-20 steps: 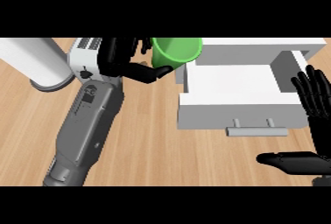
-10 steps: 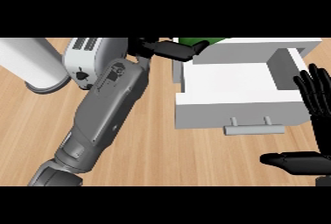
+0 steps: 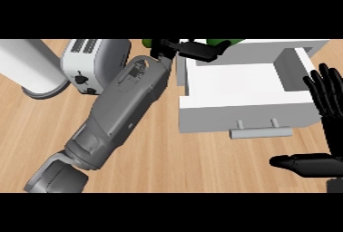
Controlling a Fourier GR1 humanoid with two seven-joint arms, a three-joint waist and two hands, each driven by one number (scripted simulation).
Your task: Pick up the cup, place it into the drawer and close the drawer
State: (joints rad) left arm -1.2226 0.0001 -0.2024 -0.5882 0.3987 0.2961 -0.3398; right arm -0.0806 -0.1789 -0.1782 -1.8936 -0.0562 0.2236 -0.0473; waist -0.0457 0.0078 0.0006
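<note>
Only a sliver of the green cup (image 3: 216, 42) shows at the top edge of the head view, behind my left hand (image 3: 189, 48), whose fingers curl round it. The hand holds it just above the back left corner of the open white drawer (image 3: 201, 108), whose inside holds nothing. The drawer's grey handle (image 3: 261, 132) faces me. My long grey left forearm stretches up from the lower left. At the right edge rests my right hand (image 3: 324, 158), open, fingers straight up and thumb pointing left, beside the drawer's right wall.
A white toaster (image 3: 88, 63) stands at the back left, close beside my left forearm. A tall white cylinder (image 3: 26, 68) stands further left. Bare wooden counter lies in front of the drawer.
My left hand has carried the cup further back and right, toward the drawer's back corner, so the cup has nearly left the view. The forearm has stretched out. The right hand stayed still.
</note>
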